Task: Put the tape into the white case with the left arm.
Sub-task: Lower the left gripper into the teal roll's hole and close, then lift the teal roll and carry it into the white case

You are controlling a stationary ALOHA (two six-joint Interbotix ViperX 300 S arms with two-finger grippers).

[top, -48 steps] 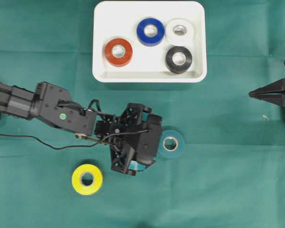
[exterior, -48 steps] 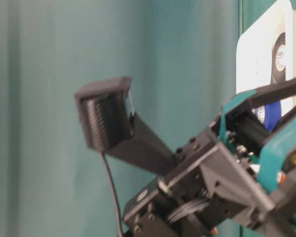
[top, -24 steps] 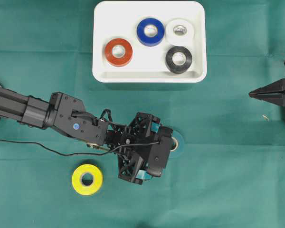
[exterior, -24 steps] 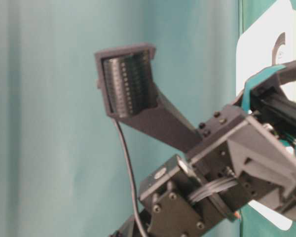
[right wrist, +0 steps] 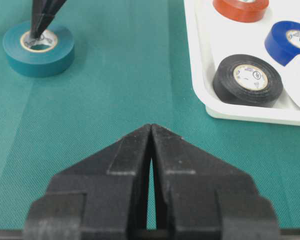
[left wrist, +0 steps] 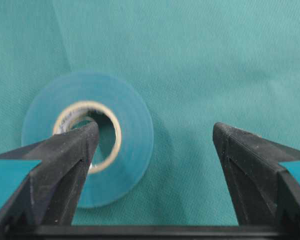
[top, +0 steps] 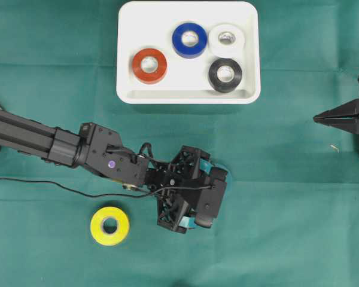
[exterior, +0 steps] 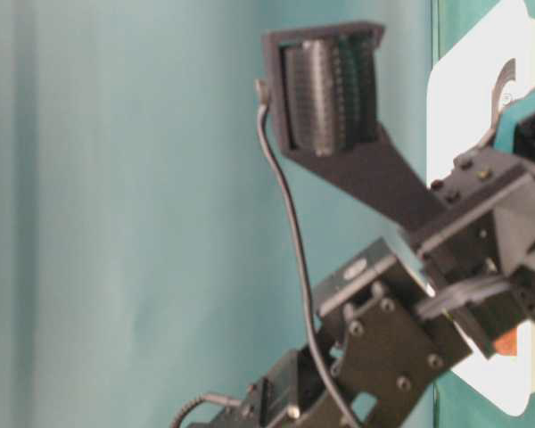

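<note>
Glossy teal tape roll (left wrist: 87, 150) on woven green cloth (left wrist: 215, 60), lower centre.
White case (top: 188, 94) holds four rolls; left gripper (left wrist: 155, 145) gapes wide, empty, one finger in the core.

You get one view straight down over the whole green cloth-covered table (top: 299, 227). The table-level view is pressed close behind the left arm. Your left wrist camera looks down between its fingers at the teal tape roll (left wrist: 87, 135); the right wrist camera faces the same roll from afar, low across the cloth
</note>
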